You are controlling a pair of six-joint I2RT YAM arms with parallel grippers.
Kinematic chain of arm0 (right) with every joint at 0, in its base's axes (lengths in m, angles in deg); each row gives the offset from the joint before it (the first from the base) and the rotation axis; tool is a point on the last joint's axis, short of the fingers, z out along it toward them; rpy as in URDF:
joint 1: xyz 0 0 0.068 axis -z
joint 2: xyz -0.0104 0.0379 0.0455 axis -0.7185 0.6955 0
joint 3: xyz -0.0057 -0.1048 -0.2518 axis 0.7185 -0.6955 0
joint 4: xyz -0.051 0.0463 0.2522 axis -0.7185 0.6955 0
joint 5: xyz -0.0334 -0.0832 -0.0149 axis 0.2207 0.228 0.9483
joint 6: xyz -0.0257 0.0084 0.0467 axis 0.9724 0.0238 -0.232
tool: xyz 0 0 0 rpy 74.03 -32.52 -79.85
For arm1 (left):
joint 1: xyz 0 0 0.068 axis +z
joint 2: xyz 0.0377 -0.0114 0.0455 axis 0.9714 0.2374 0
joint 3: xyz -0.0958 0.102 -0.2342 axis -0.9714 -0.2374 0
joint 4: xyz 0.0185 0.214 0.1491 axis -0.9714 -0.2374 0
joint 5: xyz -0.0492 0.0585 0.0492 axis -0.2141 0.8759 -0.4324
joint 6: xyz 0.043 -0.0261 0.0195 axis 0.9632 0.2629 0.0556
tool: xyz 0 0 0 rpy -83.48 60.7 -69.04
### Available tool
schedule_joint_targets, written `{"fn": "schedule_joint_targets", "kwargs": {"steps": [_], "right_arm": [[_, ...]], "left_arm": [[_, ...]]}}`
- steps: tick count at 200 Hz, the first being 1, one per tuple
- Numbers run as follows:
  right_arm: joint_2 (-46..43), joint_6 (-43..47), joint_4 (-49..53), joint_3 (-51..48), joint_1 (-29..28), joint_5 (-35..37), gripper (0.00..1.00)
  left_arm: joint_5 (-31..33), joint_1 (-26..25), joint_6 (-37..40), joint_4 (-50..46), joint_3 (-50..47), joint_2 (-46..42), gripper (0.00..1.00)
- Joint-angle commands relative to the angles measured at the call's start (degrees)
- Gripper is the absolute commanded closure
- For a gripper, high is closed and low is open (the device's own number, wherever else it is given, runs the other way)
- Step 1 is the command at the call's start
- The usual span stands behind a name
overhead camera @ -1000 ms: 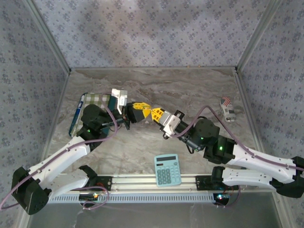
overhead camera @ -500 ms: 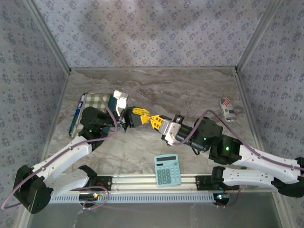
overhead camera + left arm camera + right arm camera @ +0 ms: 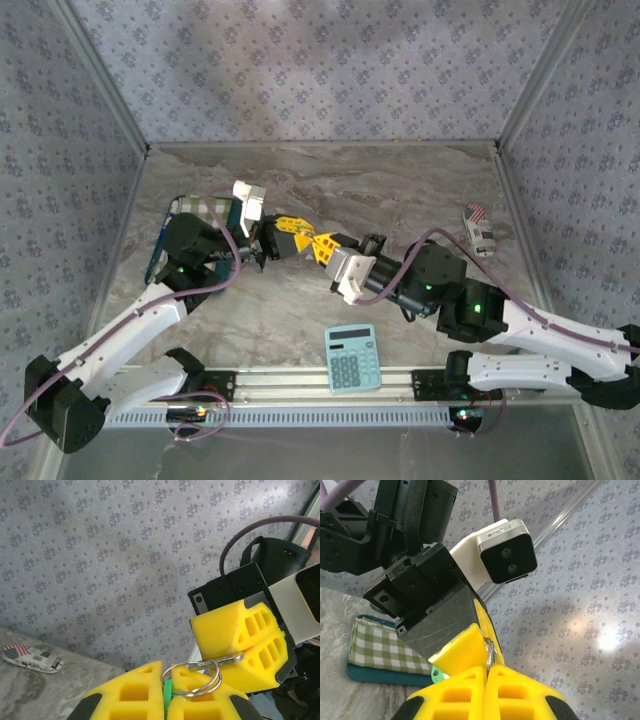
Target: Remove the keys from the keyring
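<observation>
My two grippers meet above the middle of the table. In the left wrist view my left gripper (image 3: 167,677) is shut on the keys (image 3: 167,696), a small bright green piece nipped between its yellow pads. The silver keyring (image 3: 200,679) hangs from that piece. My right gripper (image 3: 205,661) is shut on a flat silver strip at the ring's far side. In the right wrist view my right gripper (image 3: 487,669) pinches the silver metal edge-on, and the keys (image 3: 437,674) peek out below the left gripper's finger (image 3: 460,650). From above, the left gripper (image 3: 302,232) and right gripper (image 3: 318,243) touch tip to tip.
A light blue calculator (image 3: 352,358) lies at the near edge between the arm bases. A green checked cloth (image 3: 203,209) on a teal pad sits at the left behind the left arm. A small flag-patterned object (image 3: 480,229) lies at the right wall.
Both grippers have stayed shut and joined at the ring. The right wrist has dropped nearer and to the left, and the joined tips have shifted slightly left.
</observation>
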Motion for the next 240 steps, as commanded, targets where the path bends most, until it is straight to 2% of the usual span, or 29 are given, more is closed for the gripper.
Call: {"fn": "schedule_joint_targets", "kwargs": {"steps": [1, 53, 82, 133, 197, 220, 240], "right_arm": [[4.3, 2.5, 8.8, -0.8, -2.6, -14.7, 1.0], [7.3, 2.8, 6.5, 0.1, -2.5, -12.5, 1.0], [8.7, 3.0, 2.7, -0.6, -3.0, -7.0, 1.0], [10.2, 4.7, 2.6, -1.3, -2.8, -3.1, 1.0], [3.9, -4.3, -2.4, -4.3, 2.9, -7.8, 1.0], [3.7, -6.0, -3.7, -4.7, 3.9, -8.4, 1.0], [3.1, -7.3, -5.6, -5.2, 5.2, -8.5, 1.0]], "left_arm": [[13.0, -0.3, 4.6, -6.1, 4.2, -0.1, 1.0], [13.0, -3.1, 10.1, -11.8, 5.8, -0.2, 1.0], [13.7, -5.3, 13.6, -15.0, 7.2, 0.2, 1.0], [14.6, -9.1, 19.1, -19.1, 8.9, 0.8, 1.0], [17.5, -10.6, 20.9, -16.5, 5.6, -1.1, 1.0], [16.3, -11.1, 21.5, -16.6, 5.8, -0.6, 1.0], [16.5, -11.7, 22.6, -17.2, 5.5, -0.7, 0.91]]}}
